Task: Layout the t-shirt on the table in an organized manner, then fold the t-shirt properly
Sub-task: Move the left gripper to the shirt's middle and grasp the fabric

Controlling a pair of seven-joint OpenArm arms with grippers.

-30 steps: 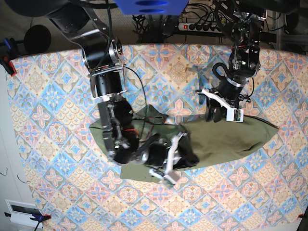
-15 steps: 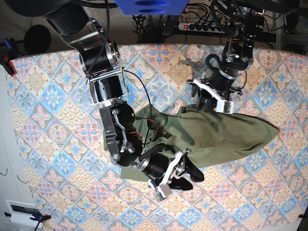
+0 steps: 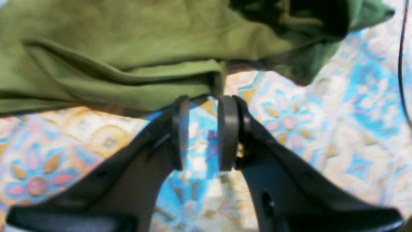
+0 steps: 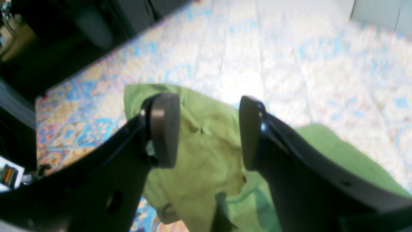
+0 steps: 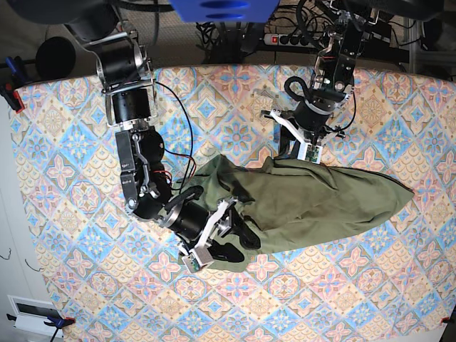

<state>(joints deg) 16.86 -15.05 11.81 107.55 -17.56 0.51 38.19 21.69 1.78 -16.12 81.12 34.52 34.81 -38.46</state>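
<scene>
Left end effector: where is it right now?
In the base view the left end effector sits right of center toward the far edge, mostly closed, just off the t-shirt's upper edge over the table.

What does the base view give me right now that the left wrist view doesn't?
Only the base view shows the whole t-shirt as a bunched heap, not spread flat, and the right gripper open over the heap's near-left end. It also shows the table edges and both arms.

Only the left wrist view shows the left gripper up close: jaws slightly apart, nothing between them, tips just short of a folded shirt edge.

Both show olive fabric on the patterned cloth and the left gripper beside the shirt, not holding it.
</scene>
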